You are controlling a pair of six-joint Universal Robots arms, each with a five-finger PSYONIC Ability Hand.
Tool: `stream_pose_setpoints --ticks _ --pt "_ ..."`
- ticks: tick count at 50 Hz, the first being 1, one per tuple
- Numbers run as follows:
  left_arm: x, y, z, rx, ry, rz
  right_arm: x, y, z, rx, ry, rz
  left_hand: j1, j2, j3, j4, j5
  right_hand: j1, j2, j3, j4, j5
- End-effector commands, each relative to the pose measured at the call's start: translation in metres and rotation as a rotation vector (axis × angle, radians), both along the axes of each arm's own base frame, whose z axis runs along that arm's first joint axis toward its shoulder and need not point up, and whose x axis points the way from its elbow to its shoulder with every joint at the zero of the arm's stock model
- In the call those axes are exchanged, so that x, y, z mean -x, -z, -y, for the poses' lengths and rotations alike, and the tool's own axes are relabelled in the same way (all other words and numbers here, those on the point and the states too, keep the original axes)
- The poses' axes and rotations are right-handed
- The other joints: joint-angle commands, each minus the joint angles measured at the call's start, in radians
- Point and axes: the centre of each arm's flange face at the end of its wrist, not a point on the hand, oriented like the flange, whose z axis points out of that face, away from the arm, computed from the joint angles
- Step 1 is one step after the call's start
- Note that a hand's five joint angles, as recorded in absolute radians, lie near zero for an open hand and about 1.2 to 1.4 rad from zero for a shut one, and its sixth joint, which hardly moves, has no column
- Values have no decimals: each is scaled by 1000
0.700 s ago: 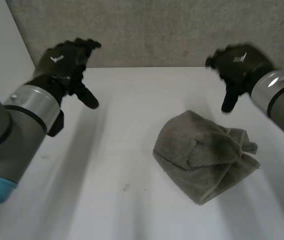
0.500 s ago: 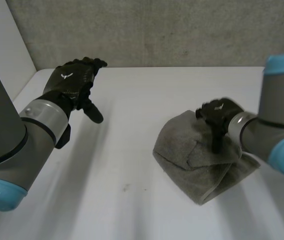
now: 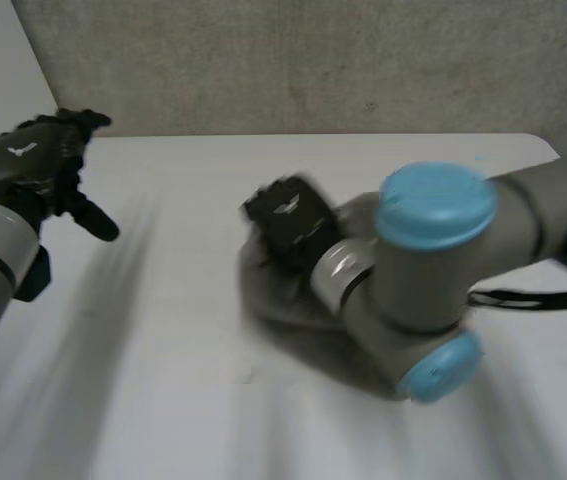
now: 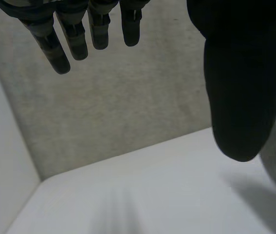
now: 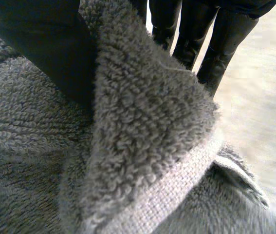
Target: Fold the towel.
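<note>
Nearest to us, the right arm (image 3: pixel 433 290) lies across the middle of the white table (image 3: pixel 163 400), light-blue caps and all, and it covers a good chunk of the towel (image 3: pixel 268 300). The towel's a grey terry one with a flat woven band along its edge. It's in a rumpled heap around the middle of the table, a bit right of centre, and in the head view its left part pokes out from under that arm.

A little farther back, the right hand (image 3: pixel 285 212) is up above the table, holding up the towel's far left part. From the right wrist view we can see a raised fold of the cloth standing up between the thumb (image 5: pixel 40 48) and the fingers (image 5: pixel 215 44). They're closed in on it from both sides, so it's pinched.

Farther still and way over on the left, the left hand (image 3: pixel 33 165) hangs above the table's far left corner, well apart from the towel. Its fingers (image 4: pixel 74 39) are straight and slightly spread, the thumb (image 4: pixel 240 83) stands well off from them, and it's holding nothing. Behind everything there's a rough grey wall (image 3: pixel 313 60).
</note>
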Motion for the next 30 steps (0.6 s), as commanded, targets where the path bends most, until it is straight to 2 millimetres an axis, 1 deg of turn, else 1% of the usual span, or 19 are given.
stream_pose_setpoints --ticks 1,3,4,5,6,7,8,9,11,12,14,15,17,18,19,20,22,26,30 --pt "-20 -2 12 8 -76 -2 -14 32 -54 -137 -166 -116 2 10 10 8 -19 468 235 219 208 277" --pt "-24 1 14 -1 -87 -2 -10 20 -50 -133 -152 -103 5 13 12 11 -16 -337 -570 -586 -597 -527" --pt "-24 1 14 -1 -87 -2 -10 20 -50 -133 -151 -103 5 13 12 11 -16 -341 -574 -591 -601 -532" --pt "-24 2 14 -3 -86 -1 -5 6 -44 -112 -120 -78 5 13 12 11 -16 -693 -926 -942 -953 -884" --pt "-23 4 14 -12 -83 1 3 -11 -32 -90 -64 -47 8 16 15 14 -13 -754 -987 -1003 -1014 -945" --pt "-23 4 14 -12 -83 1 4 -11 -32 -90 -64 -46 8 16 15 14 -13 -754 -987 -1003 -1014 -945" --pt "-22 7 14 -21 -77 3 17 -24 -14 -79 11 -19 8 16 15 14 -13 -754 -987 -1003 -1014 -945" --pt "-21 7 14 -21 -76 3 17 -24 -13 -79 12 -19 8 16 15 14 -13 -754 -987 -1003 -1014 -945" --pt "-17 11 13 -31 -61 6 47 -36 18 -95 143 21 14 22 21 19 -7 -754 -987 -1003 -1014 -945" --pt "-17 11 13 -31 -61 6 47 -36 18 -95 143 21 14 22 21 19 -7 -754 -987 -1003 -1014 -945" --pt "-4 19 13 -52 -3 11 71 -33 34 -144 226 35 20 28 27 25 -1 -754 -987 -1003 -1014 -945" --pt "-4 19 13 -52 -3 11 72 -33 34 -144 226 35 20 28 27 25 -1 -754 -987 -1003 -1014 -945" --pt "5 22 13 -56 37 13 92 -26 40 -189 285 23 23 30 30 28 2 -754 -987 -1003 -1014 -945" --pt "15 24 14 -55 80 13 92 -26 40 -189 285 23 29 36 36 34 7 -754 -987 -1003 -1014 -945" --pt "23 26 16 -55 118 12 104 -21 45 -213 322 10 31 39 39 37 10 -754 -987 -1003 -1014 -945" --pt "23 26 16 -55 118 12 104 -21 45 -214 323 10 32 39 39 37 10 -754 -987 -1003 -1014 -945" --pt "41 32 19 -69 195 19 123 -9 48 -266 377 -18 46 54 53 52 25 -754 -987 -1003 -1014 -945" --pt "59 41 23 -79 269 59 135 4 44 -322 408 -44 58 66 65 64 37 -754 -987 -1003 -1014 -945" --pt "84 61 25 -88 367 176 145 22 37 -400 436 -61 114 121 121 119 92 -754 -987 -1003 -1014 -945"
